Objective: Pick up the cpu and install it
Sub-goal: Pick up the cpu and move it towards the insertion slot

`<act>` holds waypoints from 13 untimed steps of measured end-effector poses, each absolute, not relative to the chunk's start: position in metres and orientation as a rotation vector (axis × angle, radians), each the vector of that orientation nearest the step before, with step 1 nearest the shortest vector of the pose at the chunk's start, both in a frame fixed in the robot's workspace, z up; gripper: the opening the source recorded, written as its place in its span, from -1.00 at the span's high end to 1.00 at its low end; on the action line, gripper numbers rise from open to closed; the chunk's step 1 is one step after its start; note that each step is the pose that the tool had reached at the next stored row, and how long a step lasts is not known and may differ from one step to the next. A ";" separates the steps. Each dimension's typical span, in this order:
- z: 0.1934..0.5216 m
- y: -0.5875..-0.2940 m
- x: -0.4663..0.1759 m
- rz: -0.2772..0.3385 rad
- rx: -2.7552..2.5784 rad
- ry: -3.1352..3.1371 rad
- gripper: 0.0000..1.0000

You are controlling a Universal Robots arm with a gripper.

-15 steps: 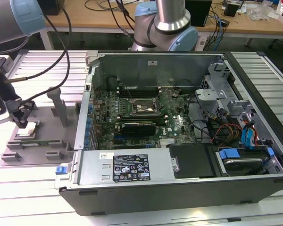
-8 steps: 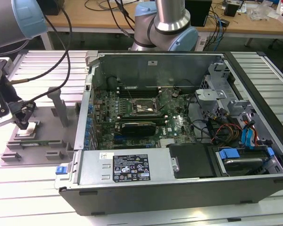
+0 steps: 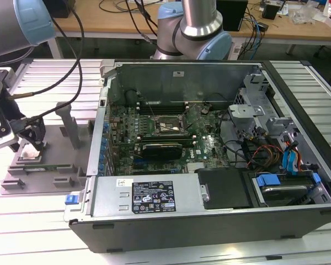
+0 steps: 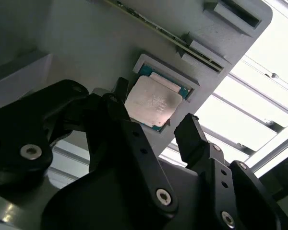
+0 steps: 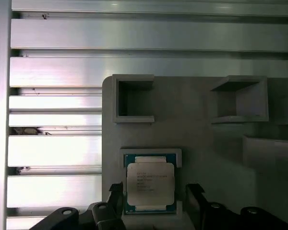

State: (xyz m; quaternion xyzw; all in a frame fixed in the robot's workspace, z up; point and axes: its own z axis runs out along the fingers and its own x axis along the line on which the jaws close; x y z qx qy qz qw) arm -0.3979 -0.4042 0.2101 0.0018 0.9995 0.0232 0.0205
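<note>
1. My gripper (image 5: 153, 192) is released: jaws spread wide, one finger (image 5: 116, 195) on each side of the cpu (image 5: 150, 184), a thin gap showing on both sides in both wrist views. Nothing grasped.
2. Between the jaws: the cpu, lying flat with its metal top facing me, seated in a shallow square pocket of the grey holder (image 5: 197, 139). In the second wrist view the chip (image 4: 152, 101) looks level in its pocket, not lifted.
3. Just beyond the jaws on the same holder: two open box-shaped pockets (image 5: 133, 100), and a long thin green memory stick (image 4: 158, 29) along its edge.
4. Under the holder: a ribbed aluminium table (image 5: 57, 72).
5. Well away from the jaws, in the exterior view: the opened computer case (image 3: 209, 212), with the motherboard (image 3: 204, 146) and its socket (image 3: 168, 127), whose frame looks open and bare.
6. Judgement: early stage. I am lined up over the chip, but the pick is not yet made. Lifting, carrying and seating it in the socket all remain.
</note>
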 end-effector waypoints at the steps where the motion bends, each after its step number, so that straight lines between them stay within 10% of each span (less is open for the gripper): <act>1: 0.210 -0.404 -0.398 0.073 0.009 3.099 -0.33; 13: 0.192 -0.399 -0.396 0.079 0.054 3.115 -0.33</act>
